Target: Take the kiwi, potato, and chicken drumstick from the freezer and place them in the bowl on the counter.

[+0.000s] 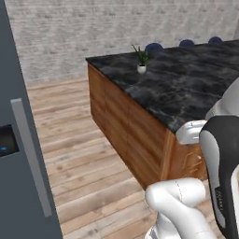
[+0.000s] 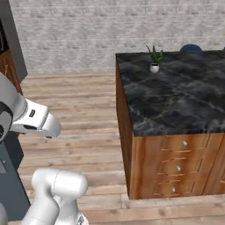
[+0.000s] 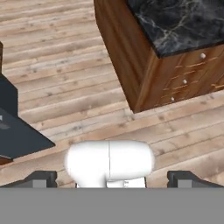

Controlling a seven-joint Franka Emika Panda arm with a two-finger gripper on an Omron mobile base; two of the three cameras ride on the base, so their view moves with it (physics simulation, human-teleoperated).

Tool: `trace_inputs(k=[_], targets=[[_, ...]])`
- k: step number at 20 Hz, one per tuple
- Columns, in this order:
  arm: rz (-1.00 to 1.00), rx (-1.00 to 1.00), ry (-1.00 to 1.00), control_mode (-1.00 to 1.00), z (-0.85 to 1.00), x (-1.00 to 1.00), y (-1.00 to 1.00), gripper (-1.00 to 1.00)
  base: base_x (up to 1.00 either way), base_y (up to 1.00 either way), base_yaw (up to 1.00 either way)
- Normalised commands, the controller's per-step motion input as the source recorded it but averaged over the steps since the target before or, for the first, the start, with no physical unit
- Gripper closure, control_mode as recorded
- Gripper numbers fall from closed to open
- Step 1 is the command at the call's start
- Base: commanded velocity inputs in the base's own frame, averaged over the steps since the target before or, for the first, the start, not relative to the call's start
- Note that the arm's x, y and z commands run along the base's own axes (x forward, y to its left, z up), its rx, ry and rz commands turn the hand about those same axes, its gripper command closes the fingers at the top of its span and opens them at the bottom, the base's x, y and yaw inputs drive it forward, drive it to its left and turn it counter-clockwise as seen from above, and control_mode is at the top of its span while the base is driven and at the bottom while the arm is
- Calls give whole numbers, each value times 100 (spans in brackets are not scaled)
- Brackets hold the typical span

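The freezer (image 1: 18,186) is the tall dark slate-grey cabinet at the left, its door shut, with a grey bar handle (image 1: 30,154). The counter (image 1: 186,79) is a black marble island on brown wooden drawers (image 2: 176,167), to the right. My gripper (image 3: 114,179) is open with nothing between its fingertips (image 3: 41,178). It looks down at the wooden floor between a corner of the freezer (image 3: 17,131) and a corner of the counter (image 3: 183,22). The kiwi, potato, chicken drumstick and bowl are out of view.
A small plant in a white pot (image 1: 141,68) stands at the counter's far end, with blue chair backs (image 1: 154,46) behind it. Open plank floor (image 1: 84,158) lies between freezer and counter. A pale brick wall (image 2: 88,30) closes the back.
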Motion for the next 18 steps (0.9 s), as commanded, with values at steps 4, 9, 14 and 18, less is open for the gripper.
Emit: trace_inputs(k=[4,9,14,18], targets=[[0,0,0,100,0,0,0,-100,97,0,25],[0,0,0,100,0,0,0,-100,98,-23,30],[0,0,0,100,0,0,0,-100,100,-5,34],[0,0,0,100,0,0,0,-100,98,0,41]])
